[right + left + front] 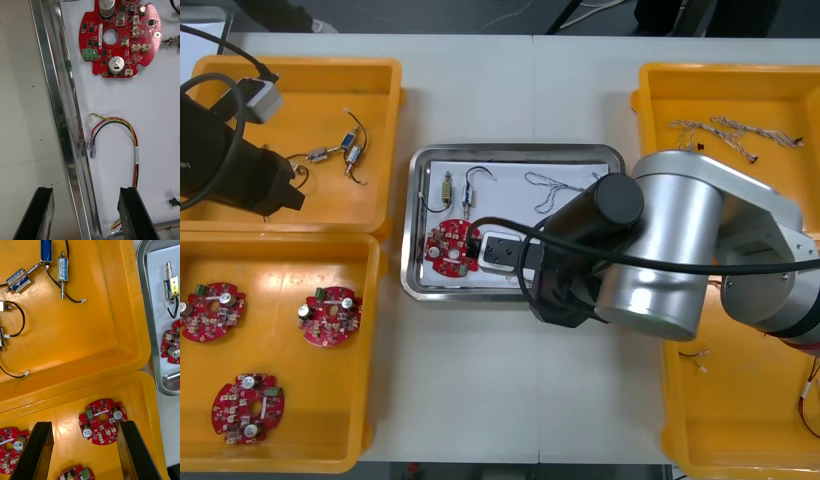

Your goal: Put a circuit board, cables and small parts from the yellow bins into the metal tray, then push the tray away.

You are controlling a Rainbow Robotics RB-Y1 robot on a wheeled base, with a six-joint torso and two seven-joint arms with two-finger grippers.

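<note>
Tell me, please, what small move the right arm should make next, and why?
Probably lower the right tool onto the near rim of the metal tray, ready to push. The tray already holds a circuit board, a red and yellow cable and small metal parts; the open, empty tool hangs astride that rim. The left tool hangs open over the yellow bins.

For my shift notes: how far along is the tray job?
Done: circuit board, small metal parts and cables lie in the metal tray. In hand: nothing; the right end effector is open astride the tray's rim, the left end effector open over the yellow bins. Left: pushing the tray away.
</note>
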